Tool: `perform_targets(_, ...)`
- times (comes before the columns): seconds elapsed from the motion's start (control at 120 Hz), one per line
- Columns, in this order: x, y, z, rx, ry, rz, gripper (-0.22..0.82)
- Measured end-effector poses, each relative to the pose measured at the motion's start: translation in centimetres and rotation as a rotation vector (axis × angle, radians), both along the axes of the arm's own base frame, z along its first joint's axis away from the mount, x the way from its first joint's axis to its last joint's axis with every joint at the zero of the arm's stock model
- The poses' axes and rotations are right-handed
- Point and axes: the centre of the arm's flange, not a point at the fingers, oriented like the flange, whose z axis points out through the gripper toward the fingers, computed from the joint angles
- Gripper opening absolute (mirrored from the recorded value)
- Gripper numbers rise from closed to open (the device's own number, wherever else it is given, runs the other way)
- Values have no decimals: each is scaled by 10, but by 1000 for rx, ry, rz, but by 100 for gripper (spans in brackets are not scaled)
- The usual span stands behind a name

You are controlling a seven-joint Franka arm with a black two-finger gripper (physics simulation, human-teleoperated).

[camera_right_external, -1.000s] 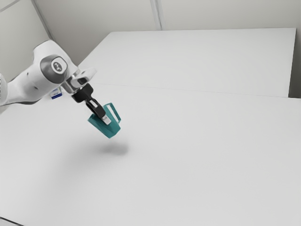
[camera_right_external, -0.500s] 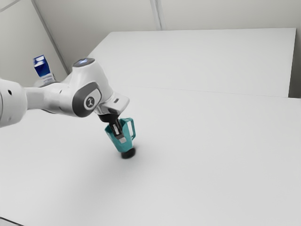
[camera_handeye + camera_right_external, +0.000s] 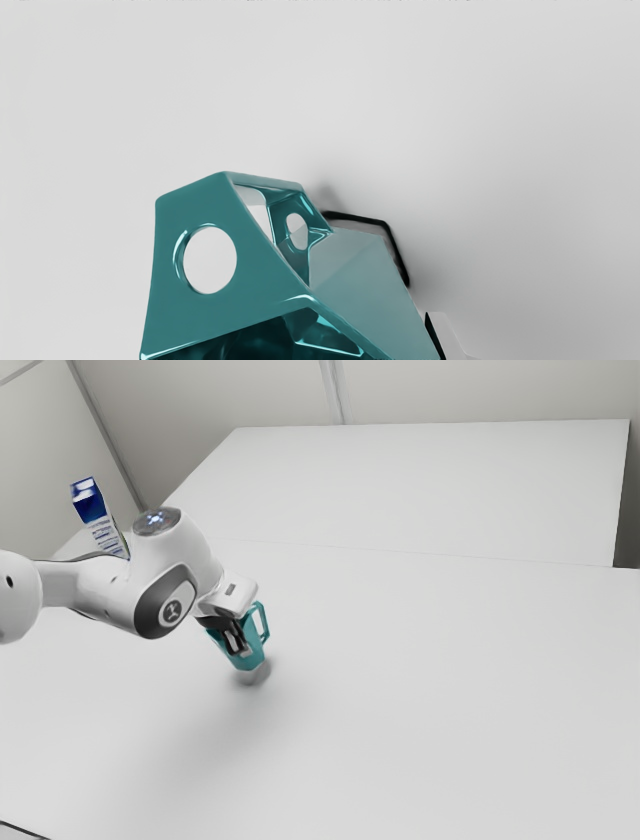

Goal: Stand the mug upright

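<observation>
Over the white tabletop (image 3: 420, 690), one part-open end effector (image 3: 240, 647) clasps one tilted mug (image 3: 255, 658).

We are seeing glossy teal on the mug (image 3: 350, 290), white with dark grey on the arm (image 3: 190, 555), black on the end effector (image 3: 242, 648), blue and white with blue lines on the carton (image 3: 89, 503), and plain pale grey on the desk (image 3: 420, 680).

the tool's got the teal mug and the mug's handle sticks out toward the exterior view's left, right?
Not quite: the exterior view shows the handle sticking out toward that view's right. The tool does have the teal mug.
</observation>
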Motion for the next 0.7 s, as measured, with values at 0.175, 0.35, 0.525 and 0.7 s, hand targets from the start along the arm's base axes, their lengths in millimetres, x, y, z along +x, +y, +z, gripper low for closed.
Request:
perform_targets(0.175,-6,-3,-6,0,-3,11,-18)
perform_targets(0.35,-17,-4,-11,-8,5,26,-18)
perform_targets(0.525,-21,-5,-16,-10,15,42,-18)
perform_targets(0.7,-21,-6,-20,-11,22,54,-18)
